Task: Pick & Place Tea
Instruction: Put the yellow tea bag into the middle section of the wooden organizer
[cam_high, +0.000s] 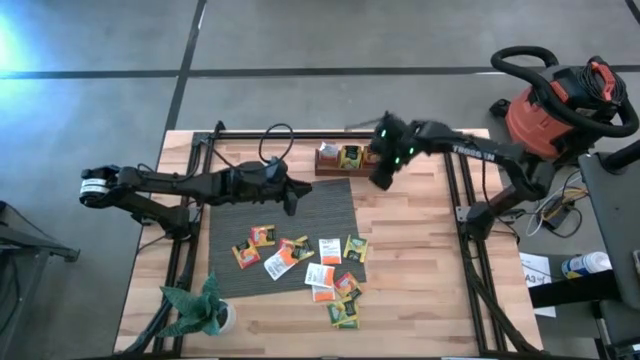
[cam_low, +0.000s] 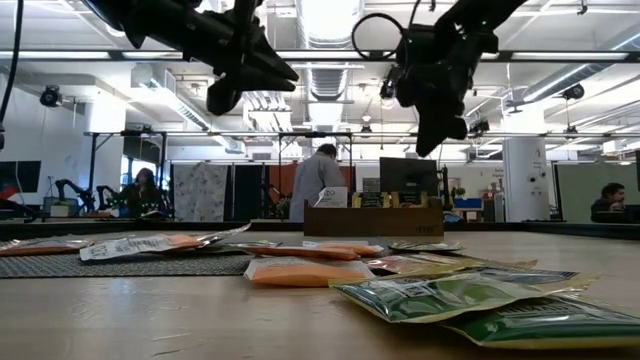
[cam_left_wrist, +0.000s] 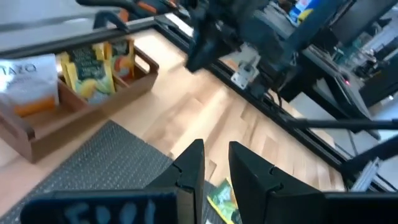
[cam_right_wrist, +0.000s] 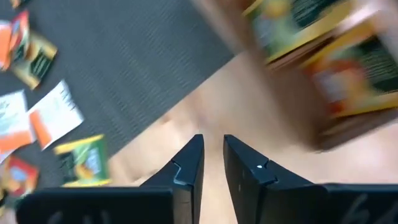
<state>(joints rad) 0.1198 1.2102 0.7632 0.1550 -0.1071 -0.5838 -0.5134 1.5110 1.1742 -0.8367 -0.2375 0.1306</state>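
Note:
Several small tea packets (cam_high: 300, 258), green, orange, yellow and white, lie flat on the near part of the grey mat (cam_high: 250, 205) and on the wood beside it. Others stand upright in a wooden box (cam_high: 340, 158) at the mat's far edge. My right gripper (cam_high: 383, 172) hangs above the table just right of that box (cam_right_wrist: 323, 68), pointing steeply down. Its fingers stand a narrow gap apart with nothing between them. My left gripper (cam_high: 292, 205) hovers over the mat's far part, also narrowly open with nothing in it (cam_left_wrist: 216, 168).
A small potted plant (cam_high: 200, 312) stands at the near left corner. Black frame rails (cam_high: 455, 190) run along the table's sides and far edge. A red shop vacuum (cam_high: 560, 100) stands beyond the far right corner. Bare wood (cam_high: 410, 250) lies right of the mat.

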